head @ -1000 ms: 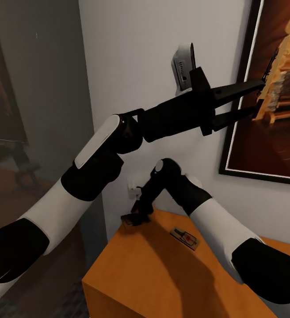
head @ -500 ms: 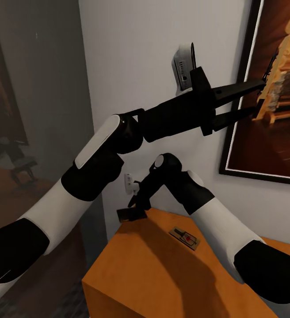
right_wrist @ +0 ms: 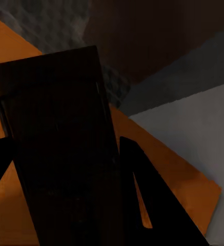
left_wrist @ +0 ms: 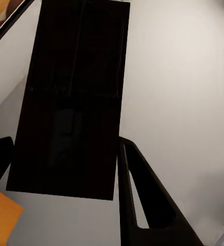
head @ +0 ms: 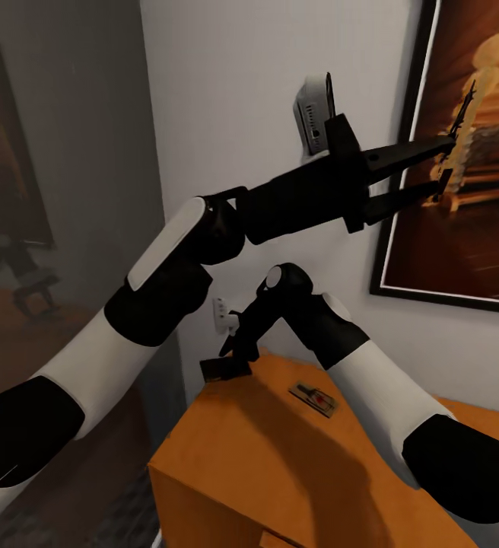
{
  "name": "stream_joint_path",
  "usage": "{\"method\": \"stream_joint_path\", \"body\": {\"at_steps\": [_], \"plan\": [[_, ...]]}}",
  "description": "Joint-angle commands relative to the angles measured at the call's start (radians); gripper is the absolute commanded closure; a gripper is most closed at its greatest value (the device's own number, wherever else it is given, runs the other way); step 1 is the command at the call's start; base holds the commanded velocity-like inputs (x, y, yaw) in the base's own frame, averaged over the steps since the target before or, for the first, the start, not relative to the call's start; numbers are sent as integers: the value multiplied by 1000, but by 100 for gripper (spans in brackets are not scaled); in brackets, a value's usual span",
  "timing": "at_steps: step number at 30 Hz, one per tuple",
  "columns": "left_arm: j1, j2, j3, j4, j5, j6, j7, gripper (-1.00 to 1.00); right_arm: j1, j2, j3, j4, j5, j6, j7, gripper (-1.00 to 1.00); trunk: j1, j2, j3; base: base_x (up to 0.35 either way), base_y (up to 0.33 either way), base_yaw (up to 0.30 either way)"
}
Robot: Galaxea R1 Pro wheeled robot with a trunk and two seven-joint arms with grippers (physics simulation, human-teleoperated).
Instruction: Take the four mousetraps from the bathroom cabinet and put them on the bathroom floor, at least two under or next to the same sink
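Right gripper [head: 220,368]: we're clamped on a mousetrap [head: 217,371], just off the cabinet [head: 280,464] corner.
Second mousetrap [head: 313,398]: flat on top.
Left gripper [head: 441,164]: raised by the picture [head: 462,152].

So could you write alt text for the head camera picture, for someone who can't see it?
A robot's right gripper holds a small flat mousetrap at the corner of an orange-brown cabinet, where a second mousetrap lies. Its left gripper is raised, holding a dark thin object in front of a framed picture on the white wall.
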Motion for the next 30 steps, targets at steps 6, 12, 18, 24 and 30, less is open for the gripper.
{"method": "stream_joint_path", "body": {"at_steps": [6,12,18,24,30], "plan": [[-1,3,4,-8,8,4,6,100,4,7,1,4,4,16,6,100,-1,-1,-1,-329,0,0],[-1,4,5,-9,8,4,6,100,20,5,1,4,6,16,6,100,-1,-1,-1,-334,0,0],[-1,6,3,-7,8,4,6,100,22,3,0,6,-4,17,6,100,-1,-1,-1,-287,13,0],[-1,6,2,-3,8,4,6,100,22,2,-3,8,-9,20,6,100,-1,-1,4,-29,6,-128],[-1,6,2,-4,8,4,6,100,22,2,-4,9,-10,21,6,100,-1,-1,11,-2,0,-204]]}}
